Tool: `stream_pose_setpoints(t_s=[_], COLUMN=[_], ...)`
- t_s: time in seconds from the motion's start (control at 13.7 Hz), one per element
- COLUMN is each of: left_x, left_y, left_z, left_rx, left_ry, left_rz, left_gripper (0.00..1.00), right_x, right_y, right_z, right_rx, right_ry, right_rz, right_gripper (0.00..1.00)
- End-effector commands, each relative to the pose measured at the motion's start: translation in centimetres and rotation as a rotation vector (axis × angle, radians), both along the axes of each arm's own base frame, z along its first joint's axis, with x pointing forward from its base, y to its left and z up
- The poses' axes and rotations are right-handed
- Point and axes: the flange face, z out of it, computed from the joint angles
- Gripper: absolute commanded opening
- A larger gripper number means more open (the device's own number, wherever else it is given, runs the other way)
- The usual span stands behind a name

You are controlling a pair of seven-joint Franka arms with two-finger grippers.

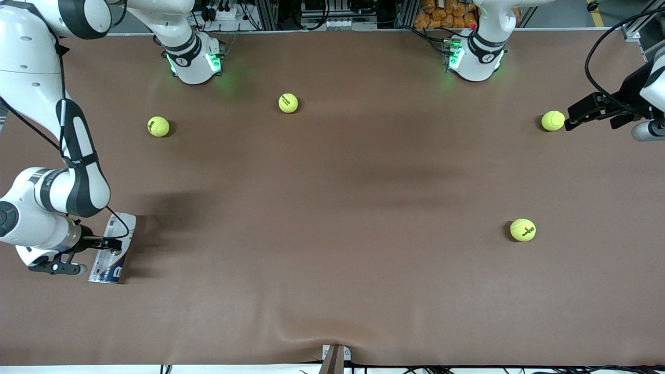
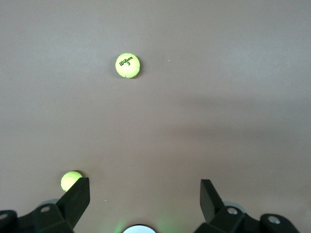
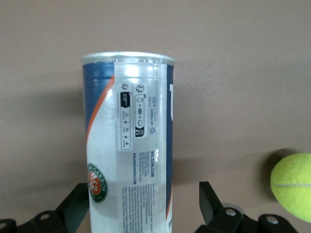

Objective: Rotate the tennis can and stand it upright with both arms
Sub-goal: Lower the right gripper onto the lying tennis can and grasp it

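The tennis can (image 1: 110, 267) lies on its side on the brown table, at the right arm's end and toward the front camera. My right gripper (image 1: 106, 243) straddles its middle. In the right wrist view the can (image 3: 129, 136) shows its white and dark-blue label and silver rim between the black fingers (image 3: 77, 199). Those fingers are open, with a gap on one side. My left gripper (image 1: 571, 118) hangs open over the left arm's end of the table, beside a tennis ball (image 1: 553, 120), and holds nothing (image 2: 144, 187).
Three more yellow-green balls lie on the table: one (image 1: 158, 126) toward the right arm's base, one (image 1: 288, 103) between the bases, and one (image 1: 522, 229) nearer the camera at the left arm's side. A ball (image 3: 291, 187) shows beside the can. A clamp (image 1: 335, 356) sits at the front edge.
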Motion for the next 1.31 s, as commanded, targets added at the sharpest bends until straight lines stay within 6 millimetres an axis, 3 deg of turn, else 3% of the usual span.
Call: stream_pose_setpoints(t_s=[0.0,0.51,1.17,1.24], left_x=[-0.1,-0.1,-0.1,-0.1], left_y=[0.1,0.0,-0.4,-0.4], left_z=[0.3,0.3,0.3,0.3], left_rx=[-0.013,-0.016,-0.019,-0.020], left_ry=[0.005,0.005,0.006,0.006], left_rz=[-0.010,-0.012,-0.008,-0.009], left_gripper=[1.00,1.00,1.00,1.00], right_x=[0.0,-1.4,-2.0,-2.0], right_y=[-0.4,0.2,-0.8,-0.8], right_z=[-0.3,-3.3,-3.3,-3.3], right_rx=[0.006,0.006,0.002,0.003], right_ry=[-0.004,-0.063,-0.066,-0.066], right_rz=[-0.001,0.006,0.005,0.006], right_gripper=[1.00,1.00,1.00,0.81])
